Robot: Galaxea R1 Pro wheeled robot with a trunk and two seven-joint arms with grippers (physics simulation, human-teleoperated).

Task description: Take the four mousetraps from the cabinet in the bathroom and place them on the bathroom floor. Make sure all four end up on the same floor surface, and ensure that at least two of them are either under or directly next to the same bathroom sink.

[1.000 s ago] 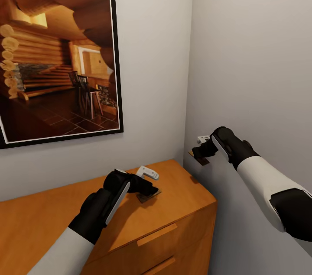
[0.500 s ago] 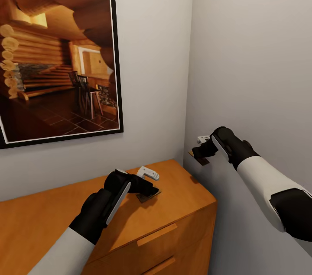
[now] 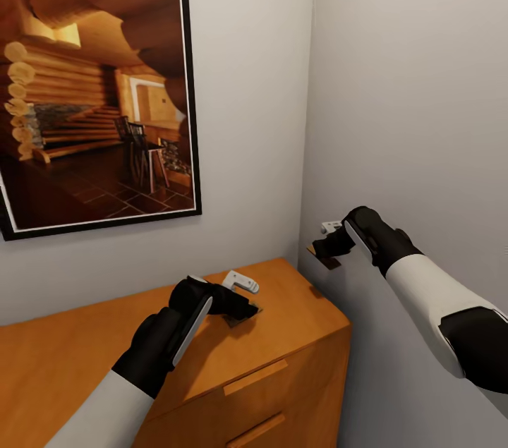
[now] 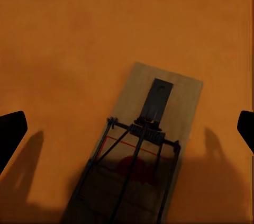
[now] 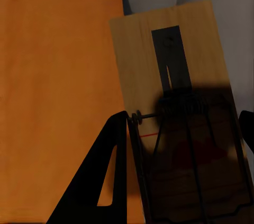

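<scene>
On the orange-brown cabinet, the left gripper hangs with fingers wide around one mousetrap lying on its top. The right gripper, raised beside the wall, holds a second mousetrap in its fingers. Neither trap has reached the floor, so by my judgement the task is at an early stage.

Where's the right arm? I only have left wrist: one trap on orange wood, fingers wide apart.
Observer: The right gripper is raised just past the right end of the cabinet, close to the room corner.
Operator: Empty?
Observer: No. It is shut on a second mousetrap, held in the air off the cabinet's edge.
Operator: Where on the top is my trap?
Observer: The first mousetrap lies near the right end of the top, with the left gripper open around it. The drawer fronts are just below.
</scene>
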